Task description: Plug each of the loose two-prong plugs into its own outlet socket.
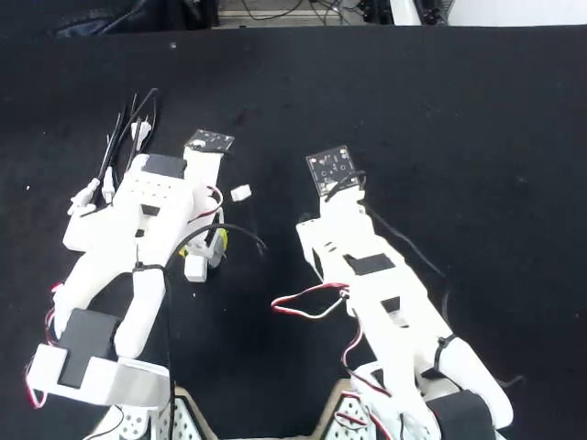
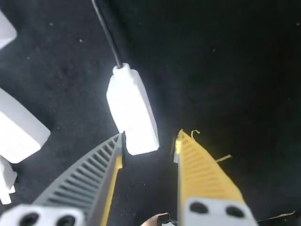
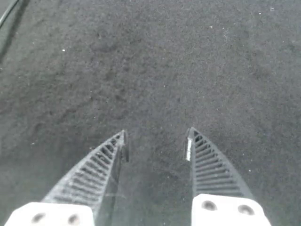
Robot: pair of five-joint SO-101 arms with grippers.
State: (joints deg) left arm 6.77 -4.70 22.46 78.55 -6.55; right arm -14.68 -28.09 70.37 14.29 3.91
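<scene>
My left gripper [image 2: 149,137], spread, straddles the white plug [image 2: 130,110] off-centre; closing could twist it away. My right gripper [image 3: 156,136] gapes too.

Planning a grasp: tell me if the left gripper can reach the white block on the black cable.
Probably yes: the left gripper is open and the white block lies with its near end between the jaws, unobstructed.
</scene>
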